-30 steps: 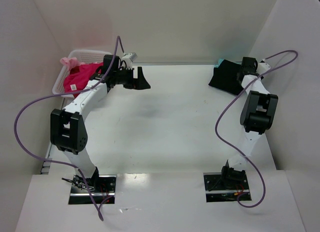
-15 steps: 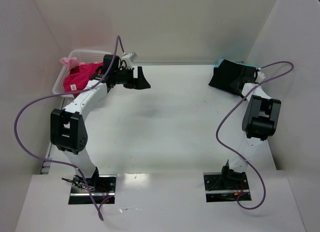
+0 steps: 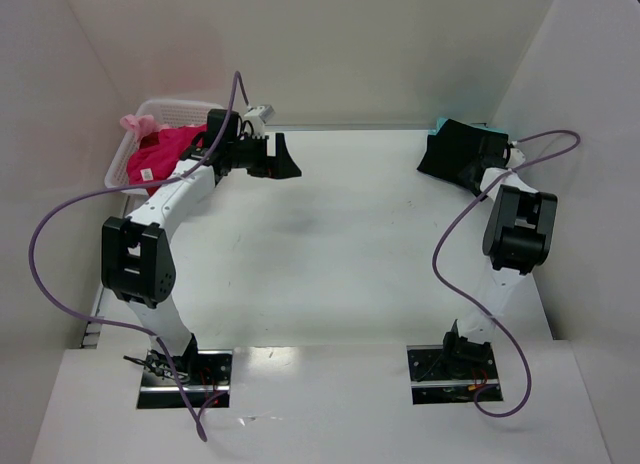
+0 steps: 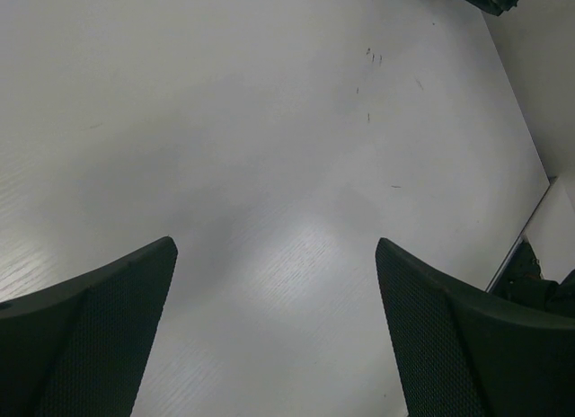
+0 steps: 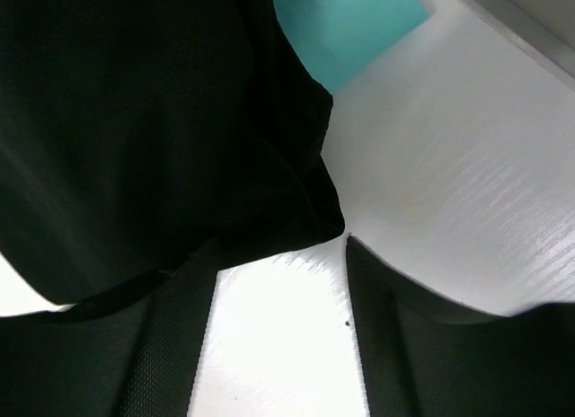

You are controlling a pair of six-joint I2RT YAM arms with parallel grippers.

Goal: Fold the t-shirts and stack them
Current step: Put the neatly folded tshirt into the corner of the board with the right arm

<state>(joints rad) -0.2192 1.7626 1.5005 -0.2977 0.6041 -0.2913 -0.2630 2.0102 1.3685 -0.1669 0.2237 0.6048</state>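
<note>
- Sitting bunched up in the white basket [image 3: 118,162] at the far left is the magenta-pink t-shirt [image 3: 160,156].
- Left fingers [image 4: 99,327] hang spread wide over bare desk [image 4: 269,120] near the basket, holding nothing.
- Far right corner: black t-shirt [image 5: 135,120] lies on the teal t-shirt [image 5: 346,26].
- Right fingers [image 5: 431,345] stand apart at the black one's edge, with only desk between them.

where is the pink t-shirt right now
In the top external view, the magenta-pink t-shirt lies in the white basket at the far left, just left of the left end effector.
</note>
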